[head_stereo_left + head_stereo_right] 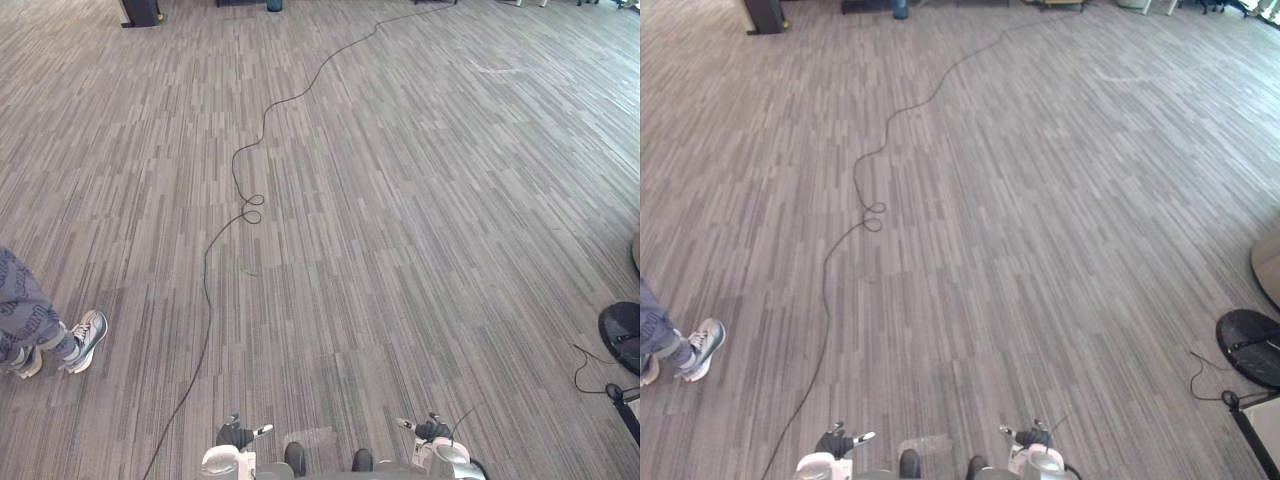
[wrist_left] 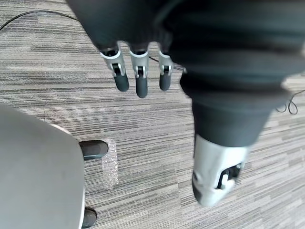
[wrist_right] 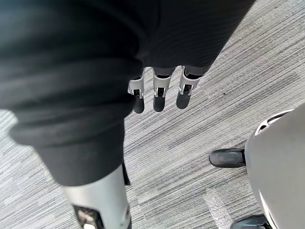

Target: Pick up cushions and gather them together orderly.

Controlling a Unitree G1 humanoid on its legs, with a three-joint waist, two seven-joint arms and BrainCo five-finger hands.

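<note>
Left eye view looks down from my head across a wide carpeted floor [image 1: 400,200] with fine grey streaks, stretching far ahead. At the near edge my left hand [image 1: 236,434] and my right hand [image 1: 430,430] hang low at my sides, well apart from each other. Left wrist view shows my left hand close up: its fingers [image 2: 141,81] are straight and relaxed, pointing down at the carpet, with the thumb set apart from them and nothing between. This hand holds nothing. Right wrist view shows my right hand the same way: its fingers [image 3: 159,95] are straight, loose and empty above the carpet. A person stands at the left edge of the head views, seen as a patterned trouser leg [image 1: 25,315] and a pale shoe [image 1: 86,338]. Near the right edge a black round disc [image 1: 1252,346] lies on the floor. Neither hand has a cushion, and I cannot tell where the cushions are from here. I judge the task to be at its very start, with nothing picked up and nothing gathered. Everything is left to do: find the cushions, walk to them, lift each one, carry them to one spot and set them down in a neat group.
</note>
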